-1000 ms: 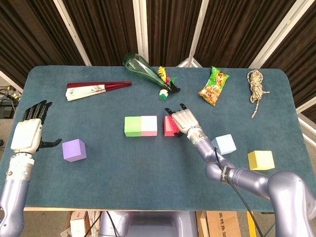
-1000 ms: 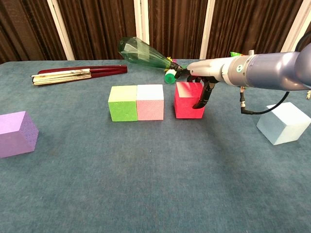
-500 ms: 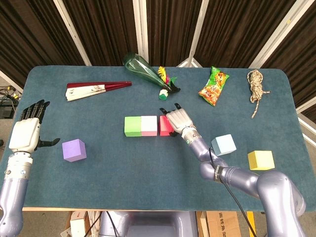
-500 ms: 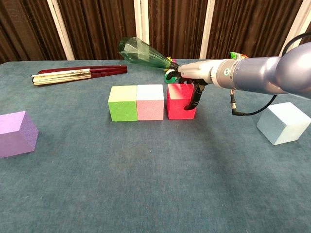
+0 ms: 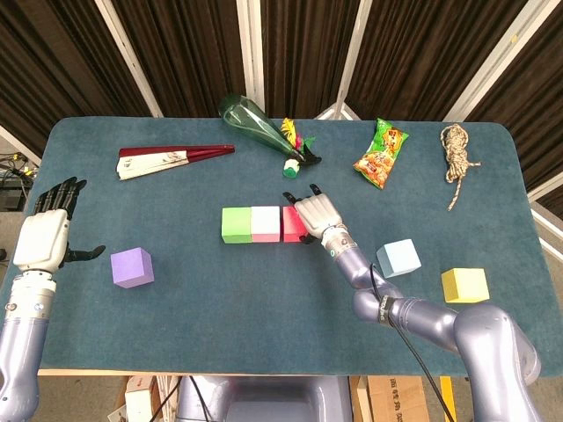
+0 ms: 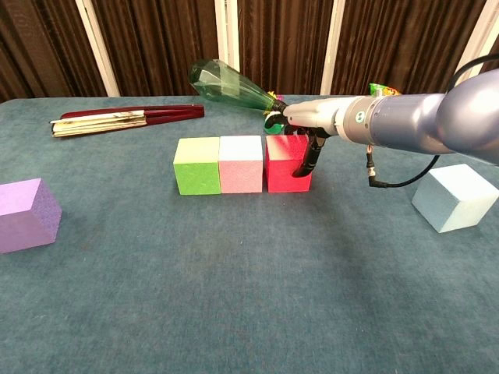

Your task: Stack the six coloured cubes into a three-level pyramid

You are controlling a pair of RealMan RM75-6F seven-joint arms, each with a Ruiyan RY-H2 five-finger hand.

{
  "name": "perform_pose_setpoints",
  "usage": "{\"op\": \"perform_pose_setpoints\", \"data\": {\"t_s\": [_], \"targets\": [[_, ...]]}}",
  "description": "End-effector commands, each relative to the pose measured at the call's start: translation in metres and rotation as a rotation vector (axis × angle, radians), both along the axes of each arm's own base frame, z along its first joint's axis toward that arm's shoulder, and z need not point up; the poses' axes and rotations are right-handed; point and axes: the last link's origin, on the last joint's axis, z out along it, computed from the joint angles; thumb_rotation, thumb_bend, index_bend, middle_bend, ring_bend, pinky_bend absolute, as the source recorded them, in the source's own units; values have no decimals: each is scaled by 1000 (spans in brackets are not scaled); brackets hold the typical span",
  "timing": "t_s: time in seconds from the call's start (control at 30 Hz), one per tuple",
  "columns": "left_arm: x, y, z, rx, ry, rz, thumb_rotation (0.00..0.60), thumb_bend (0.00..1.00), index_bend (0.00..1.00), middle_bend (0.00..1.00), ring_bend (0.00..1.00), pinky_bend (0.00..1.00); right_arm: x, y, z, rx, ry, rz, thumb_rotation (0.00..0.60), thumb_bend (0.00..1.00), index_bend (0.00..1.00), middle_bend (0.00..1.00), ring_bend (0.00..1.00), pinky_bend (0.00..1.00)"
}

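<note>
Green cube (image 5: 236,225), pink cube (image 5: 265,223) and red cube (image 5: 291,225) stand in a row at mid-table, a narrow gap left between the pink and red ones; the chest view shows the same green cube (image 6: 196,165), pink cube (image 6: 240,164) and red cube (image 6: 282,166). My right hand (image 5: 315,212) lies over the red cube's top and right side, gripping it, with a dark finger (image 6: 309,156) down its right face. A purple cube (image 5: 132,266) sits at the left. My left hand (image 5: 44,237) hovers open just left of it, fingers spread. A light blue cube (image 5: 398,258) and a yellow cube (image 5: 464,285) lie at the right.
Along the far side lie a folded fan (image 5: 171,159), a green bottle (image 5: 255,124) on its side, a small feathered toy (image 5: 297,149), a snack bag (image 5: 381,154) and a coil of rope (image 5: 456,151). My right forearm (image 6: 405,125) stretches across to the right of the row.
My right hand has slid the red cube leftwards close to the pink cube, narrowing the gap. The left hand has barely moved.
</note>
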Motion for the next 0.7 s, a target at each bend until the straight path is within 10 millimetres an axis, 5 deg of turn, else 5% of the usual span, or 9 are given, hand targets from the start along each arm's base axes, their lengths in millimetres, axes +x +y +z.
{"op": "perform_pose_setpoints", "data": {"t_s": [0.03, 0.7], "targets": [[0, 0, 0, -2, 0, 2, 600, 69, 0, 0, 0, 0, 0, 1, -1, 1, 2, 0, 600, 292, 0, 449, 383, 0], [-1, 1, 1, -5, -8, 6, 600, 69, 0, 0, 0, 0, 0, 3, -5, -22, -9, -26, 600, 292, 0, 393, 383, 0]]}}
